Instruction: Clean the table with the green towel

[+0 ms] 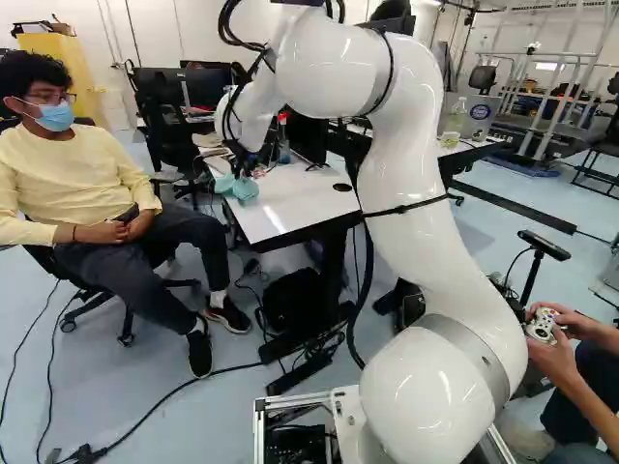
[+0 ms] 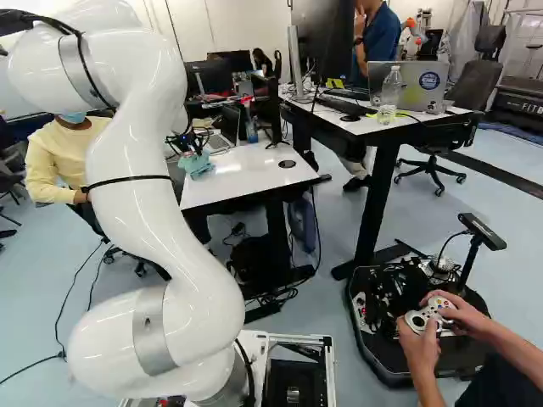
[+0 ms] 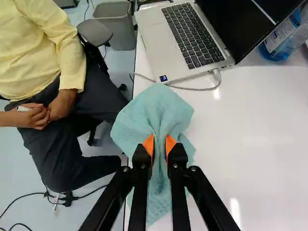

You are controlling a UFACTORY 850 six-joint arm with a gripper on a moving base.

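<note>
I have 1 green towel [image 3: 156, 108] in my gripper [image 2: 193, 151]; its 2 fingers [image 3: 148, 144] are closed on a bunched fold. The towel lies on 1 white desk [image 3: 236, 139], partly past its edge. Ahead of it I count 1 open laptop [image 3: 192, 36], with 1 bottle [image 3: 276, 45] behind the screen. A 2nd desk [image 2: 373, 125] stands at the right base view's right.
</note>
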